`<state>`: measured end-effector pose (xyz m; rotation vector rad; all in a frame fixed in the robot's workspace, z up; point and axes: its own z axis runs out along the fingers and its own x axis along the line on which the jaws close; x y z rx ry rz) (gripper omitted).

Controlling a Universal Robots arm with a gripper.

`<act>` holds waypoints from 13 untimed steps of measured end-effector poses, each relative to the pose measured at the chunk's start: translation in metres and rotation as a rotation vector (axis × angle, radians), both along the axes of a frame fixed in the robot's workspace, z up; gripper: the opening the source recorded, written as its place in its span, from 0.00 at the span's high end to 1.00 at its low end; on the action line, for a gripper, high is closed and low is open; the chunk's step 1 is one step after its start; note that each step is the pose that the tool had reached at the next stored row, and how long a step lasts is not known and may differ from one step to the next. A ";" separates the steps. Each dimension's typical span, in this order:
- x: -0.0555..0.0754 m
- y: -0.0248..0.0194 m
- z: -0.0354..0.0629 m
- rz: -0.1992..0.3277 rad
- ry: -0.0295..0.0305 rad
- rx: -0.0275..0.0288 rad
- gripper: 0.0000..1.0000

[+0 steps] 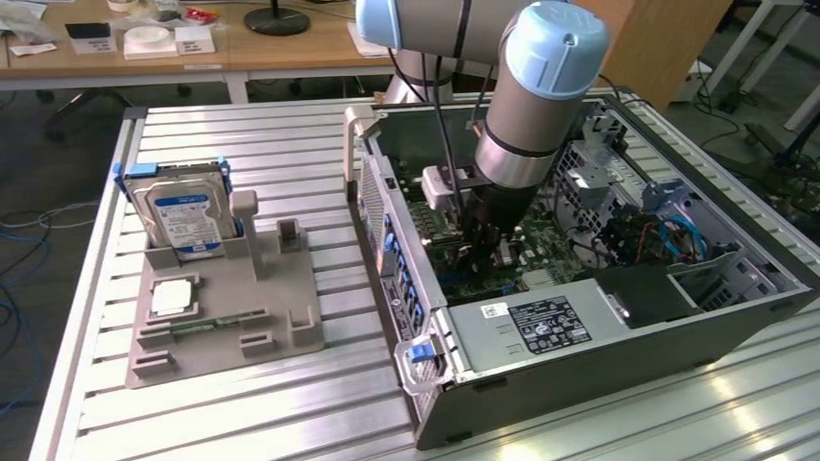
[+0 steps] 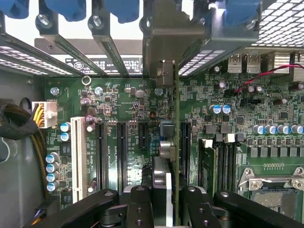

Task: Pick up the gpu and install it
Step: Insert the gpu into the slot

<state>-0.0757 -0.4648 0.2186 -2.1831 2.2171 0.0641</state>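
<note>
The grey, blue-capped tubular robot arm [image 1: 532,96] points steeply downward, its wrist nearly vertical. The black two-finger gripper [image 2: 164,199] hangs at its lower end. Its black metal fingers [image 2: 140,204] stand narrowly apart, clamped on the thin dark circuit card [image 2: 176,142], held edge-on and upright.

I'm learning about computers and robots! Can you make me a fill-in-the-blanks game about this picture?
1. The gripper is shut on the ____, a thin card seen edge-on.
2. The robot arm reaches down into the open computer ____.
3. On the grey holder outside, the hard drive wears a blue and ____ label.
4. Inside, the big board with black slots is coloured ____.

Missing words: gpu; case; white; green
</note>
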 end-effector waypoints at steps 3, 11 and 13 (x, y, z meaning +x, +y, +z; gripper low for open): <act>0.000 0.0000 0.0030 0.000 -0.0002 0.0002 0.72; 0.000 -0.0008 0.0035 0.000 0.0002 -0.0003 0.72; 0.000 -0.0009 0.0033 0.000 0.0002 -0.0003 0.72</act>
